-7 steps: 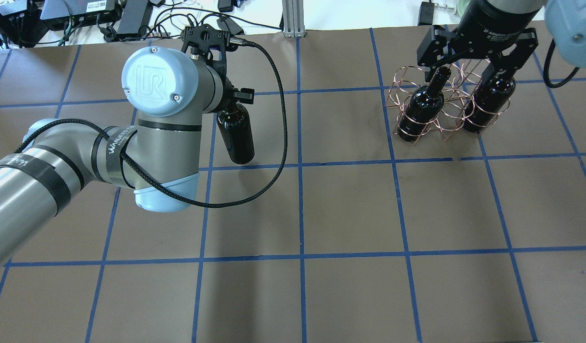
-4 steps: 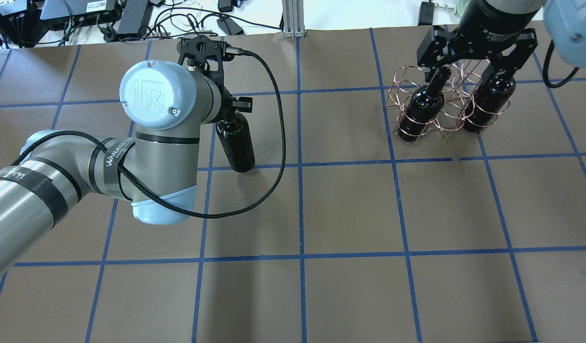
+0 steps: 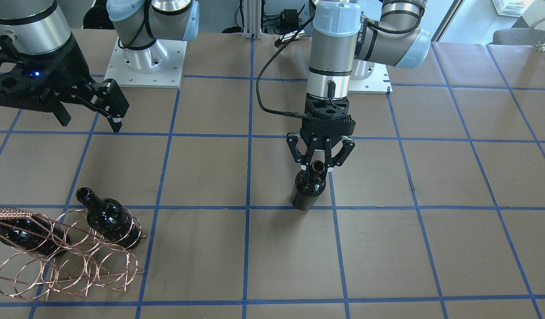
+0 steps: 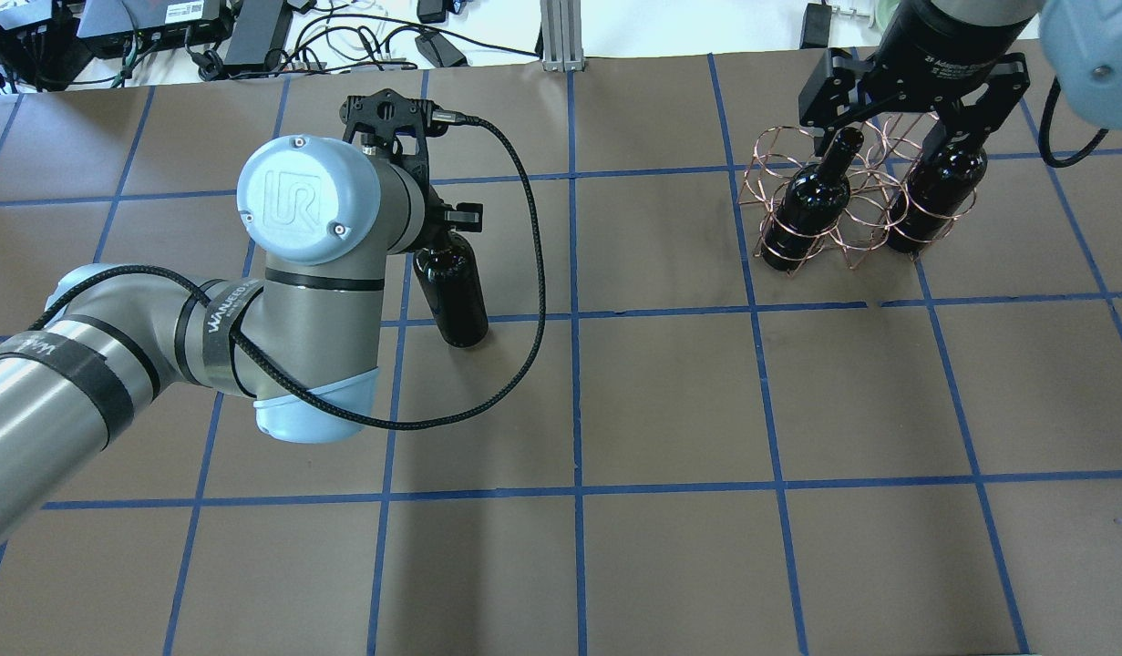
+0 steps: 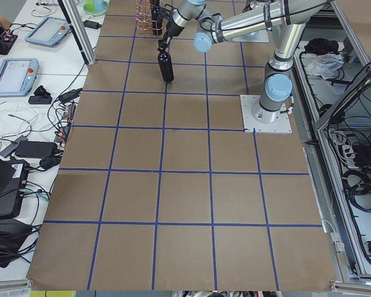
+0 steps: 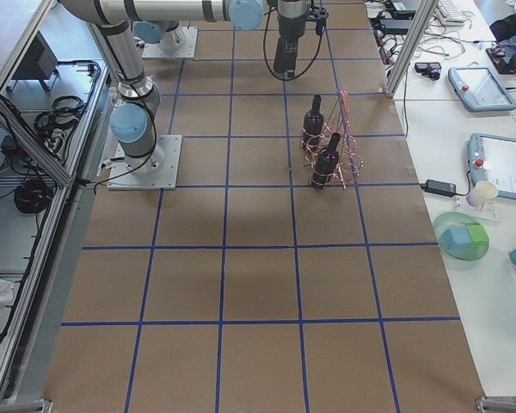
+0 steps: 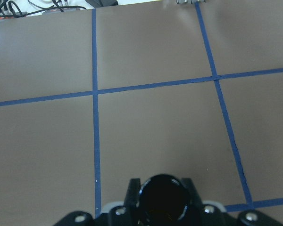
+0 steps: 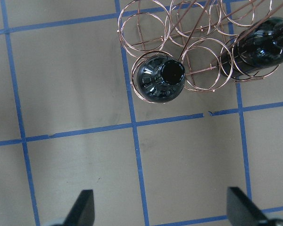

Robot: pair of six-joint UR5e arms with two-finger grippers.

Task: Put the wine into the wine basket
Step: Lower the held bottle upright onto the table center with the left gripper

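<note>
My left gripper (image 3: 318, 165) is shut on the neck of a near-black wine bottle (image 3: 307, 191), which is upright near the table's middle. It also shows in the overhead view (image 4: 453, 293), and its mouth shows between the fingers in the left wrist view (image 7: 162, 198). I cannot tell whether its base touches the table. The copper wire wine basket (image 4: 854, 211) stands at the far right and holds two like bottles (image 4: 811, 202) (image 4: 936, 193). My right gripper (image 4: 896, 123) is open and empty on the robot's side of the basket (image 8: 179, 28).
The table (image 4: 670, 410) is brown paper with a blue tape grid. Cables and electronics (image 4: 205, 32) lie beyond its far edge. A metal post (image 4: 557, 32) stands at the far middle. Both arm bases (image 3: 144, 57) sit on the robot's side.
My left gripper has carried the bottle a little toward the robot's side of the table. The right gripper, the basket and its two bottles have not moved.
</note>
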